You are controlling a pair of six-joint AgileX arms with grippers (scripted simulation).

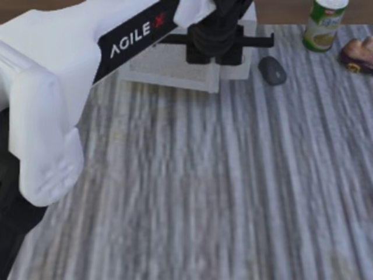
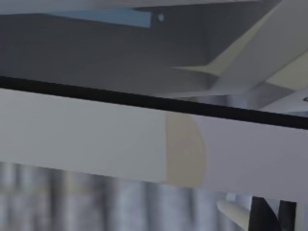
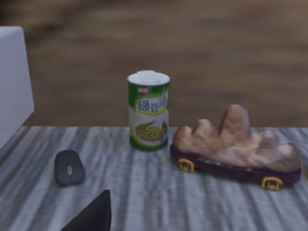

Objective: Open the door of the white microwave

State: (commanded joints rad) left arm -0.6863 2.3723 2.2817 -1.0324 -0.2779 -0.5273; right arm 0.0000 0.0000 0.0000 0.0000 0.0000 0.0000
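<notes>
The white microwave (image 1: 246,16) stands at the table's far edge, mostly hidden under my left arm. Its door (image 1: 169,69), white with a grey mesh window, faces the table. My left gripper (image 1: 217,48) is right over the door's right end, close against the microwave's front. In the left wrist view a white panel of the microwave (image 2: 86,134) with a black line along it fills the frame from very close. My right gripper (image 3: 94,216) is out of the top view; only a dark tip of it shows in the right wrist view, low over the table.
A grey computer mouse (image 1: 271,70) lies just right of the microwave. A green can (image 1: 324,23) and a brown rock ornament on a dark base (image 1: 358,53) stand at the far right. My left arm's white body (image 1: 46,93) covers the table's left side.
</notes>
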